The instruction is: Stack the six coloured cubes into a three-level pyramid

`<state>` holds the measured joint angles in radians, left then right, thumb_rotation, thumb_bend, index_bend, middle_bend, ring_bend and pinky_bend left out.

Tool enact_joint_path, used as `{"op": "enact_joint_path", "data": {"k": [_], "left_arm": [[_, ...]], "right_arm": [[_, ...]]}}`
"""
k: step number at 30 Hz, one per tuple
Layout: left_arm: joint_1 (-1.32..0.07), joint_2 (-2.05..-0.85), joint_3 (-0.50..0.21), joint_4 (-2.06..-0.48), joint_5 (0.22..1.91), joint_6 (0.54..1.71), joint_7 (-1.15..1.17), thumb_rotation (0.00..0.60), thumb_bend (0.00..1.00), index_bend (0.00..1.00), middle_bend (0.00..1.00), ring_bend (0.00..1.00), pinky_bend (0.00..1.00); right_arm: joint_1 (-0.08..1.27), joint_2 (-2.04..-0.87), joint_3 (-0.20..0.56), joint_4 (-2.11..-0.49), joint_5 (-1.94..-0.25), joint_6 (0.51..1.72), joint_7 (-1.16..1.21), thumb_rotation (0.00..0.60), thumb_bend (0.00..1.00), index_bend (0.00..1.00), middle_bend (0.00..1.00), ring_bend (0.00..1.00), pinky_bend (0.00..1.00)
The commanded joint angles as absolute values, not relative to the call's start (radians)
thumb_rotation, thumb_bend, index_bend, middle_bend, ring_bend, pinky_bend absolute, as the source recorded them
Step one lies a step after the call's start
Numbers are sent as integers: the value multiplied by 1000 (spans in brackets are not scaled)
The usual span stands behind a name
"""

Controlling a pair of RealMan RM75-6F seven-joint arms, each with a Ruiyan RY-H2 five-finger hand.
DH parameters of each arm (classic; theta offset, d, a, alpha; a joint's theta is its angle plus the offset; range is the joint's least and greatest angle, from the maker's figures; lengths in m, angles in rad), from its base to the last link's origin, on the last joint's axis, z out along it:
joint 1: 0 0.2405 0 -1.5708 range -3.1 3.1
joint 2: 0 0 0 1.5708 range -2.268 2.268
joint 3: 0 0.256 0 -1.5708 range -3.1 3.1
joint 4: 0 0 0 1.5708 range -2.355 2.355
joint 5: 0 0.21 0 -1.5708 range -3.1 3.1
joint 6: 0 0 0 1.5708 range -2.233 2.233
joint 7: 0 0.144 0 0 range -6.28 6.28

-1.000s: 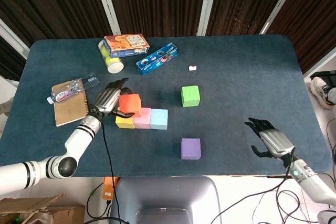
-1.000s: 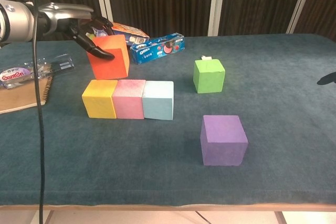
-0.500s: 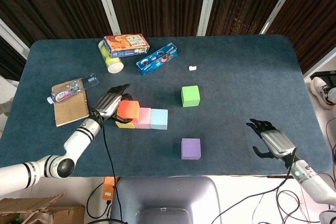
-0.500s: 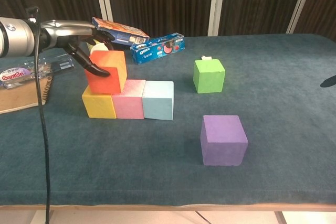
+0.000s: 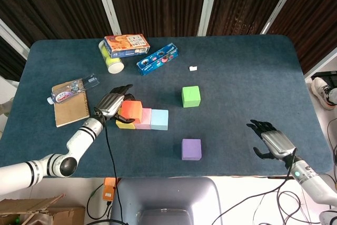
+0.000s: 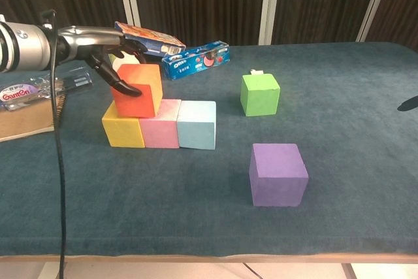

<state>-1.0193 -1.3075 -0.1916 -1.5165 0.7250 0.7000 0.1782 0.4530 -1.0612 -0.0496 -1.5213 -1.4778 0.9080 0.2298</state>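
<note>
Now the left hand [image 6: 108, 53] grips the orange cube [image 6: 137, 89] atop the yellow cube [image 6: 123, 132] and pink cube [image 6: 161, 131], slightly toward the yellow side of their seam, while the right hand [image 5: 271, 140], fingers spread and holding nothing, lies nearer the purple cube [image 5: 191, 149].

Left robot hand [image 5: 112, 104] grips the orange cube [image 5: 130, 110], which sits atop the row of yellow cube [image 5: 124, 124], pink cube [image 5: 142, 118] and light blue cube [image 5: 159, 119]. The green cube [image 5: 190, 96] stands apart up right, the purple cube [image 5: 191, 149] nearer the front edge of the counter [image 5: 237, 77]. Right robot hand [image 5: 270, 142] hovers, fingers spread, holding nothing, near the counter's right front corner.
</note>
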Motion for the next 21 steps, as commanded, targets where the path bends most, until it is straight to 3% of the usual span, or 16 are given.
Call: {"op": "enact_joint_path", "data": {"k": [1, 21], "left_arm": [[-1023, -1308, -195, -1510, 712, 692, 172, 507, 413, 472, 9, 0, 84], [-1044, -1333, -185, -1489, 677, 679, 173, 516, 373, 472, 9, 0, 84]], "right_arm": [[453, -1062, -49, -1519, -1477, 908, 231, 559, 417, 0, 0, 0, 0], [452, -1066, -52, -1489, -1481, 899, 262, 559, 418, 0, 0, 0, 0]]}}
